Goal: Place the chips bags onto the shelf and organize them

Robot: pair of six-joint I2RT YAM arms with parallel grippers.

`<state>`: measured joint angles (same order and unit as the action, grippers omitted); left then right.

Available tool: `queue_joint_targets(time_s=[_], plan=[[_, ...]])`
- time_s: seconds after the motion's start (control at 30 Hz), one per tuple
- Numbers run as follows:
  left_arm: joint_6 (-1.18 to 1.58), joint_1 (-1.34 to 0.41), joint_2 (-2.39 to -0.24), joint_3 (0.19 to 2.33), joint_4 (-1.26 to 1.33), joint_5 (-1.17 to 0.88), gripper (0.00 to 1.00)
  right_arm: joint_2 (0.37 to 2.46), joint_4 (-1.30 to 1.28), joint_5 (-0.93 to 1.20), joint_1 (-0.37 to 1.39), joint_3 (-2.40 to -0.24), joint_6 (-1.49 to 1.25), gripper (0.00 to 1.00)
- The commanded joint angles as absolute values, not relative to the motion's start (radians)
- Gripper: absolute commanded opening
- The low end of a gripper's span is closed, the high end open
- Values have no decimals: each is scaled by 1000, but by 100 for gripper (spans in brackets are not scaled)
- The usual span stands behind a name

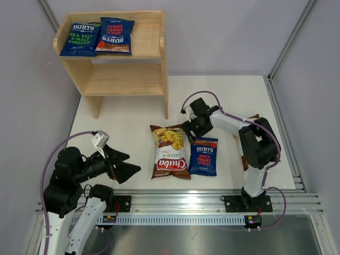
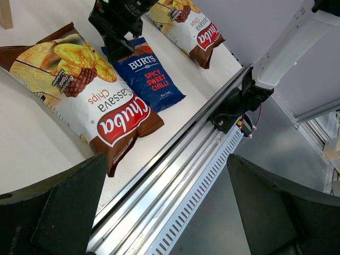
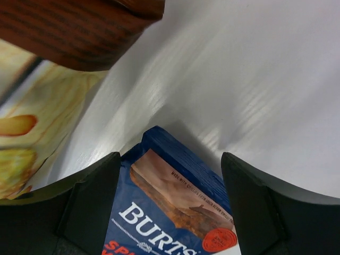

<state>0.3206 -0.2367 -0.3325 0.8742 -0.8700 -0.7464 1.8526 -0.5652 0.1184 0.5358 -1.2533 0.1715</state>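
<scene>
– While top view shows two Burts on the shelf, where's the third Burts?
– Table, right of Chuba; wrist view alone shows right gripper spread over its far edge, left gripper spread too

White table w/ alu rail along near edge; grey walls round it

Probably robotics lab: plain white walls, white table, aluminium mounting rail at edge.
</scene>
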Motion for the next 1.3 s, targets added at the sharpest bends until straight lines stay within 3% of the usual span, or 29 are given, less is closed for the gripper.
queue_joint_targets(time_s=[0.0, 0.13, 0.17, 0.27, 0.37, 0.4, 0.53, 0.97, 1.27], plan=[[308, -245, -325, 876, -850, -741, 99, 1902, -561, 152, 528, -1258, 158, 84], [307, -248, -325, 874, -851, -739, 99, 1904, -511, 182, 526, -1212, 129, 73], [308, -249, -324, 871, -850, -738, 99, 1892, -500, 176, 525, -1201, 114, 59], [308, -249, -325, 867, -848, -739, 99, 1840, -451, 161, 525, -1158, 86, 52], [308, -249, -334, 865, -848, -736, 99, 1786, -423, 150, 525, -1129, 68, 35], [310, -249, -336, 865, -848, -735, 99, 1773, -419, 150, 525, -1118, 63, 18], [313, -249, -342, 861, -851, -730, 99, 1726, -420, 118, 525, -1109, 46, 2], [423, -249, -330, 802, -757, -606, 99, 1427, -379, 6, 525, -1043, -152, 0], [532, -249, -298, 719, -551, -571, 99, 1218, -574, -133, 534, -1138, -196, 0]])
